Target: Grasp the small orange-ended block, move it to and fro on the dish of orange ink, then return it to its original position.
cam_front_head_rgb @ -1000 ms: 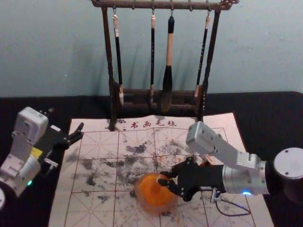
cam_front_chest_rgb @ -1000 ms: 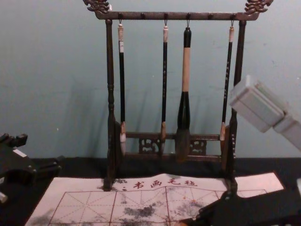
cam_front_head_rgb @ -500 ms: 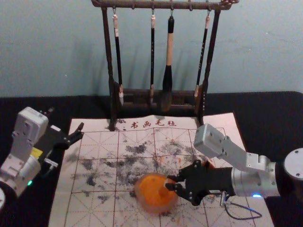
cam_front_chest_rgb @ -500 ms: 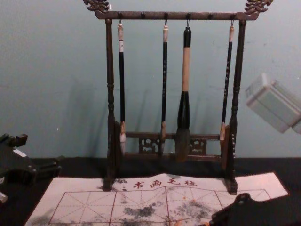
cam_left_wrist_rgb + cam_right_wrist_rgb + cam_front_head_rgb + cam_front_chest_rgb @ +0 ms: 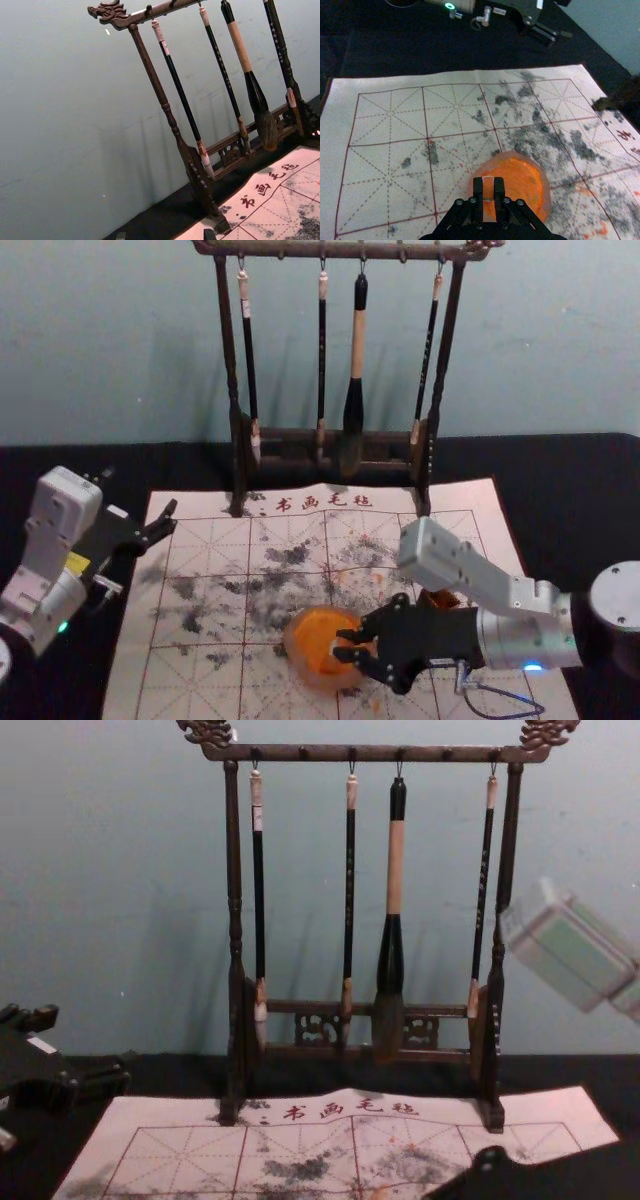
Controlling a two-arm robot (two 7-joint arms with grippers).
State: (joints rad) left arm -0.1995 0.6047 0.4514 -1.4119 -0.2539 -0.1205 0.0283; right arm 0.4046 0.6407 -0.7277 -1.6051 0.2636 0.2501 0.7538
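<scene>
At the dish: right gripper, pinching the small block, is sliding back leftward, presumably continuing the to-and-fro inking. Well left of the dish: left gripper, idling, fingers apart.

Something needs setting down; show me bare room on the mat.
Open mat lies left of the ink dish, and between dish and brush rack. Crowded: right of the dish, by the right gripper with the block; far left corner, by the left gripper.
</scene>
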